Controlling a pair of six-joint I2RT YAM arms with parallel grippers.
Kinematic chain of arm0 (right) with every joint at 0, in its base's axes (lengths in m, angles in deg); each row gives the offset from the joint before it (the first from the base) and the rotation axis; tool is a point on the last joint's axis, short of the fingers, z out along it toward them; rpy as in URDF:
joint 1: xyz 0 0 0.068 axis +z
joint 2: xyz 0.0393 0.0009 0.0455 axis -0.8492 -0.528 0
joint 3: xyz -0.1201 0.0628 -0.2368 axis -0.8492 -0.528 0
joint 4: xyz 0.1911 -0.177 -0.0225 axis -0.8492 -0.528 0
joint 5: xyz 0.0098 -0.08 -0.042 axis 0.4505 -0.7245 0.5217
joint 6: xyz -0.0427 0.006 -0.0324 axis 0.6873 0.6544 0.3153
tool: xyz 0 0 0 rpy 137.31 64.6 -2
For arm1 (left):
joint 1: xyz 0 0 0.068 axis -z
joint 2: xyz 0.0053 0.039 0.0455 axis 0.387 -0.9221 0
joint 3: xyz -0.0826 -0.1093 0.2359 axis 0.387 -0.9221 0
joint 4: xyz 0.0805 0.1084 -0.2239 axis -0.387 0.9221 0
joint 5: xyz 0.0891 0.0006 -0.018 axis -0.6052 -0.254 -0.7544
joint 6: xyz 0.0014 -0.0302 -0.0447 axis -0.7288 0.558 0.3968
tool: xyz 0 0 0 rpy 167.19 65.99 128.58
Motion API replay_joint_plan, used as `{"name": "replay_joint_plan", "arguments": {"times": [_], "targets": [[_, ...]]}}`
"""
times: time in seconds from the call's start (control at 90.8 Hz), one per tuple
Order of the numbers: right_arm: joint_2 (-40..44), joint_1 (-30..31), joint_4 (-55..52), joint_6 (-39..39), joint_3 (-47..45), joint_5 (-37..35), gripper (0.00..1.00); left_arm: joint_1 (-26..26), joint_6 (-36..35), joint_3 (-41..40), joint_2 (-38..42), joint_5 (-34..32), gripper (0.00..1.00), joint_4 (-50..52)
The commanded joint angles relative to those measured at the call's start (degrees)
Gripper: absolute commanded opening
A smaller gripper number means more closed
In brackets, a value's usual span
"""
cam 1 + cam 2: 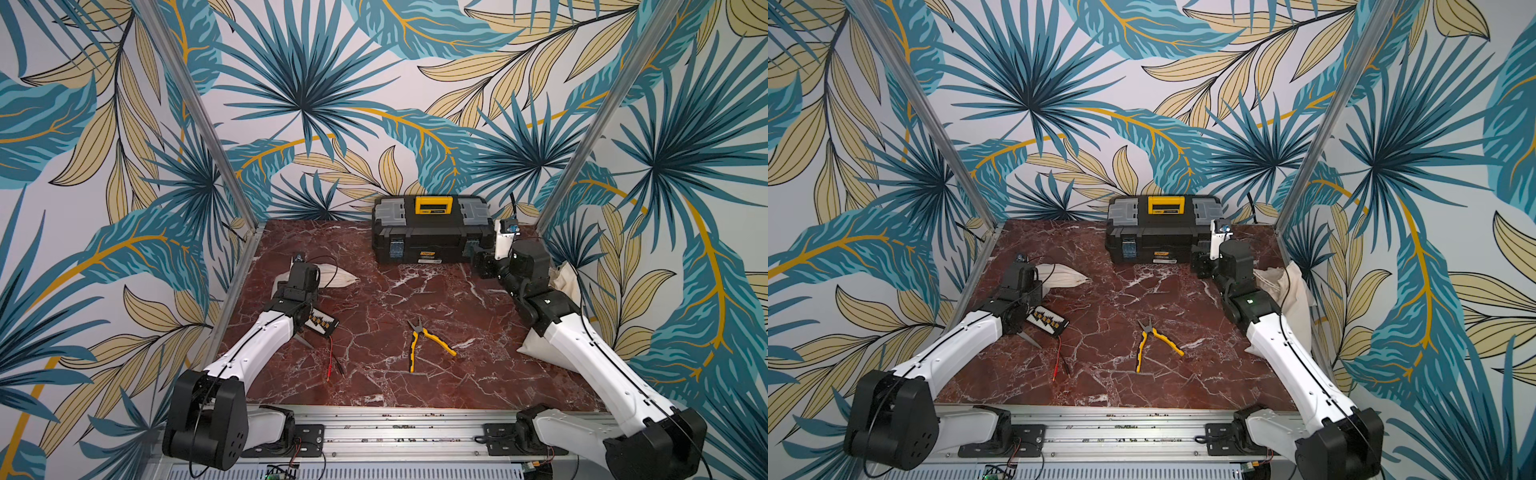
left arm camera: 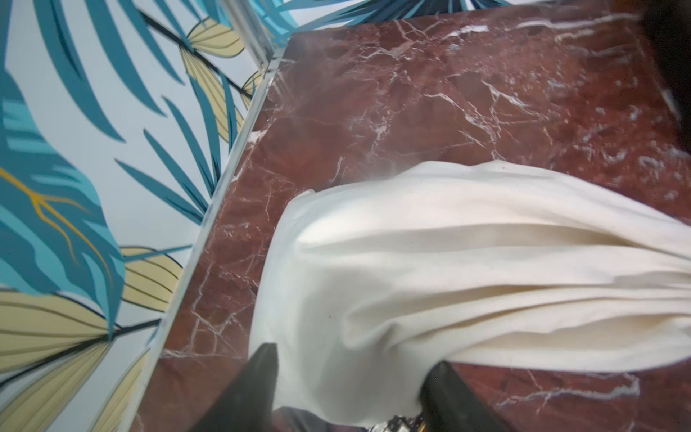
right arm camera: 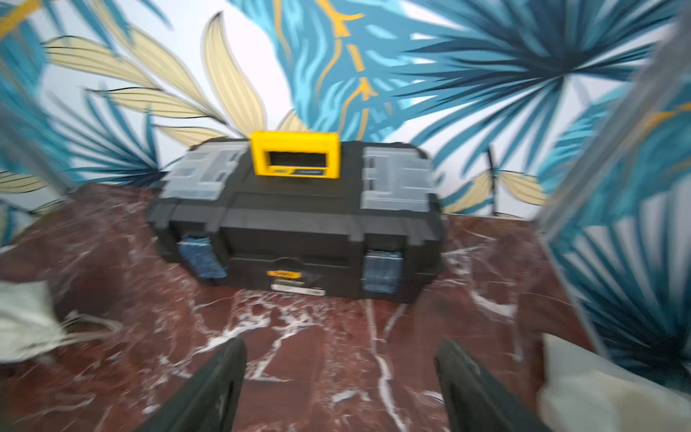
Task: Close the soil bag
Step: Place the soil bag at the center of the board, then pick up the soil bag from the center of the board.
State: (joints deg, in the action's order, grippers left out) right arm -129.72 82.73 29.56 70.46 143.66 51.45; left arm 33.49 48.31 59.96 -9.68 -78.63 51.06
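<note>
The soil bag (image 1: 336,275) (image 1: 1063,274) is cream cloth and lies flat on the red marble at the left. It tapers to a gathered end toward the table's middle. In the left wrist view its folds (image 2: 448,269) fill the near ground. My left gripper (image 2: 355,357) hangs well above the bag's wide end, open, with its fingers clear of the cloth. My right gripper (image 3: 340,344) (image 1: 482,264) is open over bare marble in front of the toolbox, with nothing between its fingers. The right wrist view is blurred; the bag's end with loose strings (image 3: 33,325) shows at its edge.
A black toolbox (image 1: 430,232) (image 3: 299,224) with a yellow handle stands at the back. Yellow pliers (image 1: 428,338) lie mid-table. A black board with yellow parts (image 1: 320,324) and red and black leads (image 1: 332,357) lie by my left arm. Another cream bag (image 1: 1287,291) leans on the right wall.
</note>
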Motion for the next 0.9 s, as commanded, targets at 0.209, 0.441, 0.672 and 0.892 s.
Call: {"name": "replay_joint_plan", "arguments": {"times": [0.209,0.441,0.672,0.892], "targets": [[-5.4,-6.9,-21.9,5.5,2.3,-19.4,0.99,1.3,-2.6,-0.8,13.2,14.8,0.93,-4.0],[-10.8,-12.8,-14.3,8.9,-2.5,-15.2,0.99,1.3,-2.0,-2.0,14.1,18.9,0.94,-5.9],[-14.9,-15.0,-7.0,10.9,-1.0,-9.5,0.31,1.6,-1.9,-2.3,14.5,22.4,0.94,-6.2],[-8.4,-9.7,-7.5,10.3,3.8,-1.2,0.00,4.3,-4.2,-1.6,15.9,25.0,0.95,-5.6]]}}
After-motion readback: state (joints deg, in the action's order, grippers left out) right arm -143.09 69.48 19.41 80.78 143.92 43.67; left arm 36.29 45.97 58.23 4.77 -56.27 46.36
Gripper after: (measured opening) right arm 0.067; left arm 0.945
